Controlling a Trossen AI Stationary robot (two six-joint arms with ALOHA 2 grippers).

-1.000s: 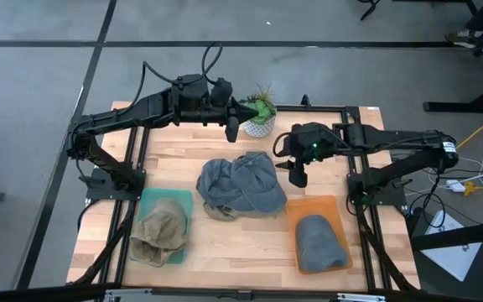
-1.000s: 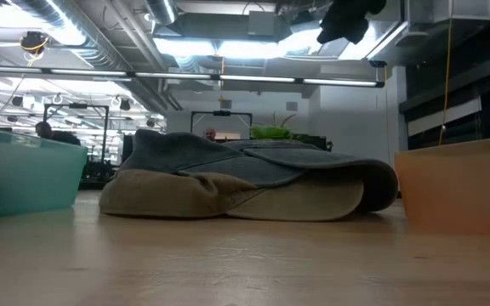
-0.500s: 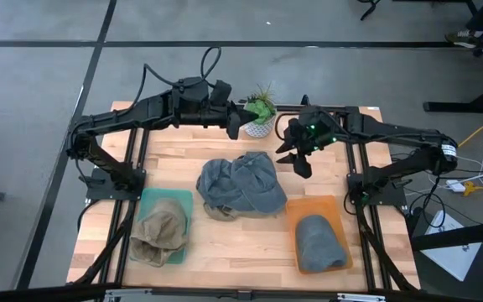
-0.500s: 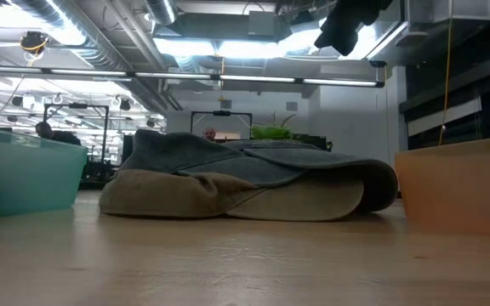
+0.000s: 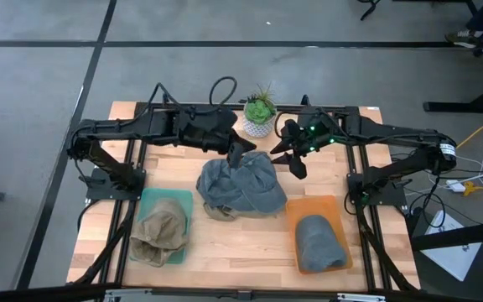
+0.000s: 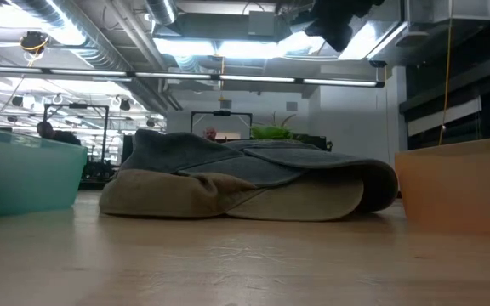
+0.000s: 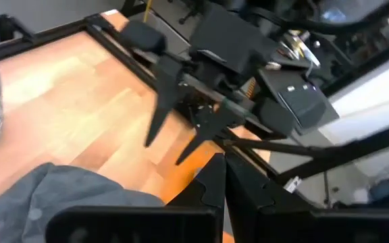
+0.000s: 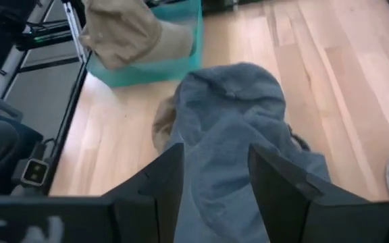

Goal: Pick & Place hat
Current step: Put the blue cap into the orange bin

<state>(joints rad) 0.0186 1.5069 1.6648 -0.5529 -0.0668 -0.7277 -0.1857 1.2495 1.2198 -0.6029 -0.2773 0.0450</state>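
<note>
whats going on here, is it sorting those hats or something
Looks like hat sorting. A tan hat already sits in the teal bin and a grey hat in the orange bin. A pile of hats lies mid-table, a grey one over a tan one. The left gripper, fingers shut, is at the pile's far edge; the right gripper hovers open beside it. Neither holds anything.

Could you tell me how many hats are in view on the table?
4: a tan hat in the teal bin, a grey hat in the orange bin, and a grey hat piled on a tan one mid-table; more may be hidden underneath.
</note>
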